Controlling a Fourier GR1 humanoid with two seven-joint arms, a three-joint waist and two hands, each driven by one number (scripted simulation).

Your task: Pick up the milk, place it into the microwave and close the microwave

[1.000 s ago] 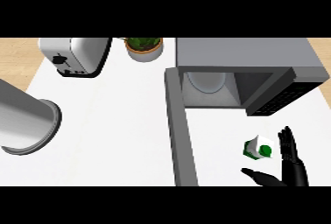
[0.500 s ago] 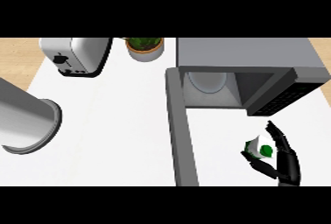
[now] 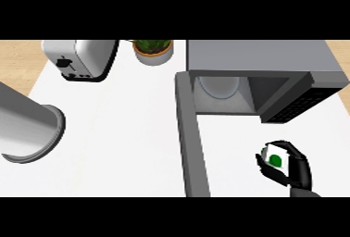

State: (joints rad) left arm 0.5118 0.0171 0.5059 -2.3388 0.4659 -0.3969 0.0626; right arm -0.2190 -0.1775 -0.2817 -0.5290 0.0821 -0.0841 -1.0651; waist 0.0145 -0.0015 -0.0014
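**Ana:** Milk (image 3: pixel 276 156) first: where is it?

**Ben:** It is a small white carton with a green mark on its face. It sits inside the robot's right hand (image 3: pixel 295 167), low at the right of the head view. Black fingers curl round its far side and the thumb wraps the near side, so the hand is closed on the carton and hides much of it.

**Ana:** And the microwave?

**Ben:** The microwave (image 3: pixel 259 58) lies ahead of the hand and slightly to its left. Its cavity is open, with a round glass plate (image 3: pixel 220 86) inside. The door (image 3: pixel 189 139) hangs open as a long grey panel just left of the hand, running back toward the robot.

**Ana:** What might go wrong?

**Ben:** I judge the dark control panel (image 3: pixel 301 102), directly ahead of the hand, to be the main hazard. A straight push forward could knock the carton against it rather than through the opening. Swinging too far left could strike the door.

**Ana:** The other hand?

**Ben:** Unseen. Only a grey canister (image 3: pixel 27 125) shows, far to the left.
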